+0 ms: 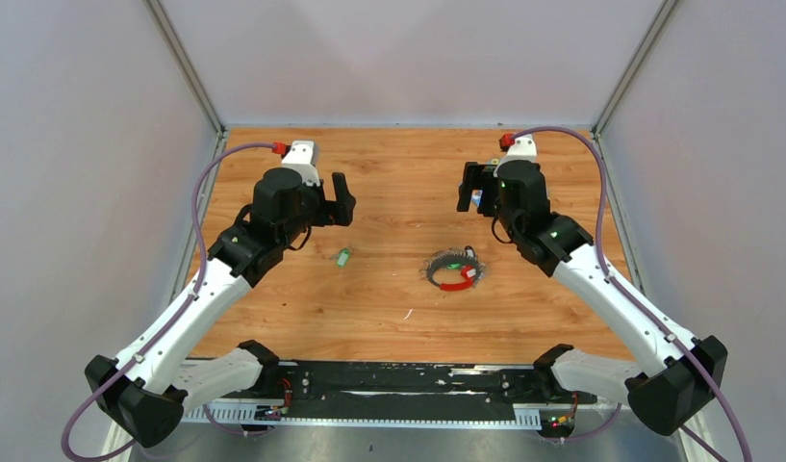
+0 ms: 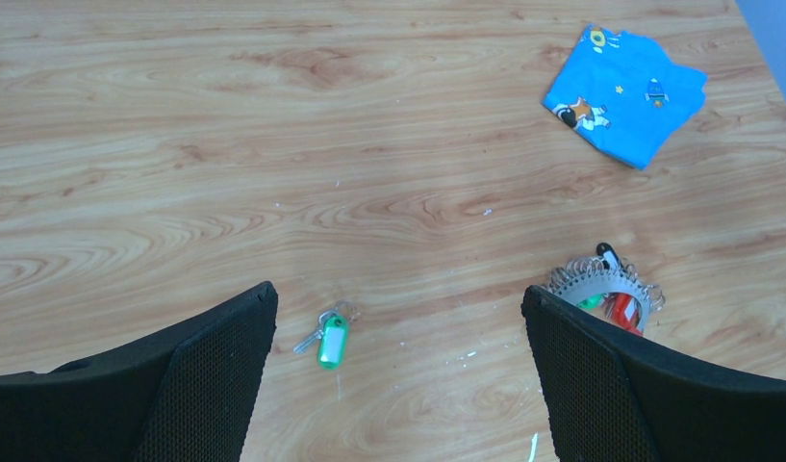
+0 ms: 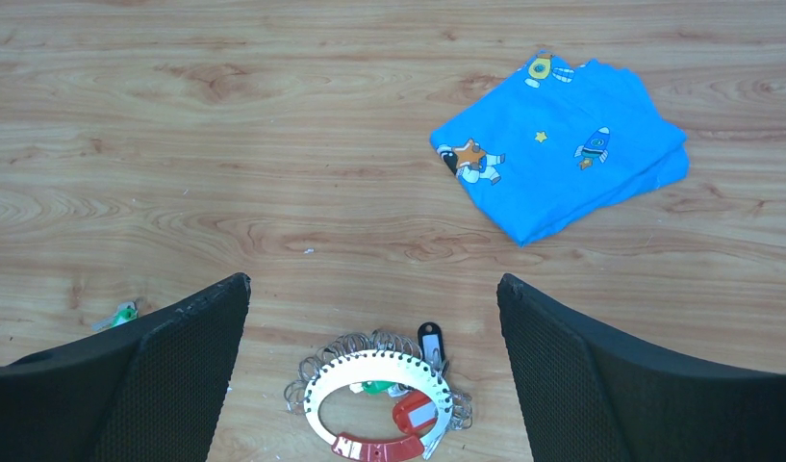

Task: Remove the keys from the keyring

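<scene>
Left arm base and right arm base sit closest overhead. Further out, left gripper and right gripper hover with jaws spread, holding nothing. The keyring lies on the table between them.

Left wrist cam: one green-tagged key lies loose below the spread fingers.

Right wrist cam: small wire loops fan round the ring, blue cloth further off. I'd pin the red sleeve with one arm and slide a single key off with the other.
</scene>
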`<state>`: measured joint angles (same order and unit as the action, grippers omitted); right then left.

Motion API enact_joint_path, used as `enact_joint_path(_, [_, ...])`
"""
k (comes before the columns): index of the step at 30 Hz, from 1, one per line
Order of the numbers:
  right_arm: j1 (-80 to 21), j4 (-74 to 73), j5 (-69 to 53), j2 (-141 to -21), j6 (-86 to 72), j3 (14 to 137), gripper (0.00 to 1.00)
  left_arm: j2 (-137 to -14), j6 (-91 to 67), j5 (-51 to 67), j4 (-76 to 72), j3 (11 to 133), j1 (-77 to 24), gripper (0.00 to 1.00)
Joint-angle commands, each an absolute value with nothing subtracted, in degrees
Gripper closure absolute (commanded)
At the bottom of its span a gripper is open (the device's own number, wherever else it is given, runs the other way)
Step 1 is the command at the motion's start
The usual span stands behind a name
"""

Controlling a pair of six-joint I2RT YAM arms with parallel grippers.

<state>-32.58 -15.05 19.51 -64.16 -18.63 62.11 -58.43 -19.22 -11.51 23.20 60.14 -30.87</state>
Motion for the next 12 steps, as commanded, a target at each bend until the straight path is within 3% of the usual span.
enact_joint_path(1, [-31.9,-15.4,19.1,-64.4,-18.3,63.4,0.00,-58.0,-17.9,-12.0,23.5,61.4,-30.6,0.00])
enact_joint_path(12, [-31.9,-15.3,19.2,-63.7,-18.5,62.2,0.00,-56.3,-18.7,-12.2,23.1,60.0,-30.6,0.00])
